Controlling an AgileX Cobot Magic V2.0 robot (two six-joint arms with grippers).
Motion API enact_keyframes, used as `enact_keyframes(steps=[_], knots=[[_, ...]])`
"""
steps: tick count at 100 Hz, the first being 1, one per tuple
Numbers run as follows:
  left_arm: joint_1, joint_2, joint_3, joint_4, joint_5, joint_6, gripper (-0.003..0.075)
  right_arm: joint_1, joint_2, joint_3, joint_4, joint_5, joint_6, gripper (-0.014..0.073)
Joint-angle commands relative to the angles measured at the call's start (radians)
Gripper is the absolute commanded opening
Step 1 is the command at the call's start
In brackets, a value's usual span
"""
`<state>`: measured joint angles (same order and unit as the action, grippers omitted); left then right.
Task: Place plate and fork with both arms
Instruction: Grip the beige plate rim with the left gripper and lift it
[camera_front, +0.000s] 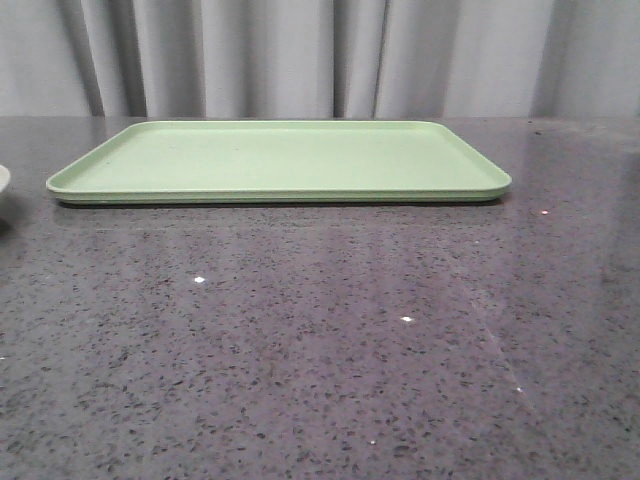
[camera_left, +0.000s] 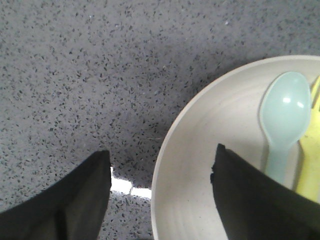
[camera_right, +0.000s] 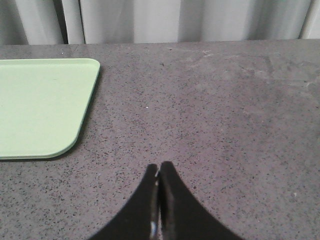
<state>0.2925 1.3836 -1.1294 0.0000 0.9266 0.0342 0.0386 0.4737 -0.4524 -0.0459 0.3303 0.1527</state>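
In the left wrist view the cream plate (camera_left: 200, 150) lies on the dark table, with a yellow fork (camera_left: 311, 165) at its edge of the picture, mostly cut off. My left gripper (camera_left: 162, 157) is open; one finger is outside the plate's rim, the other over its inside. In the front view only a sliver of the plate (camera_front: 3, 180) shows at the far left edge. My right gripper (camera_right: 159, 170) is shut and empty above bare table, apart from the tray. Neither arm shows in the front view.
A pale blue-green spoon (camera_left: 285, 115) lies in the plate beside the fork. A large light green tray (camera_front: 280, 160) sits at the back middle of the speckled grey table (camera_front: 330, 340); its corner shows in the right wrist view (camera_right: 45, 105). Grey curtains hang behind.
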Motion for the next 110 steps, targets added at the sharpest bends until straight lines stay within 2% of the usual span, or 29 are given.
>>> enact_keyframes(steps=[1,71,81,92,100,105,110], knots=[[0.003,0.0,-0.035,0.012,-0.018,-0.003,0.0438,0.0,0.012,-0.039,-0.011,-0.079,-0.002,-0.0058],[0.003,0.152,-0.035,0.027,-0.002,0.02,0.0431,0.0,0.012,-0.039,-0.011,-0.081,-0.002,-0.0058],[0.003,0.152,-0.035,0.027,-0.002,0.02,0.0334,0.0,0.012,-0.039,-0.011,-0.081,-0.002,-0.0058],[0.003,0.152,-0.035,0.027,0.014,0.02,0.0144,0.0,0.012,-0.039,-0.011,-0.082,-0.002,-0.0058],[0.003,0.152,-0.035,0.027,0.024,0.02,0.0037,0.0,0.012,-0.039,-0.011,-0.082,-0.002,-0.0058],[0.003,0.152,-0.035,0.027,0.026,0.02,-0.0017,0.0,0.012,-0.039,-0.011,-0.082,-0.002,-0.0058],[0.003,0.152,-0.035,0.027,0.026,0.02,-0.002,0.0,0.012,-0.039,-0.011,-0.082,-0.002,-0.0058]])
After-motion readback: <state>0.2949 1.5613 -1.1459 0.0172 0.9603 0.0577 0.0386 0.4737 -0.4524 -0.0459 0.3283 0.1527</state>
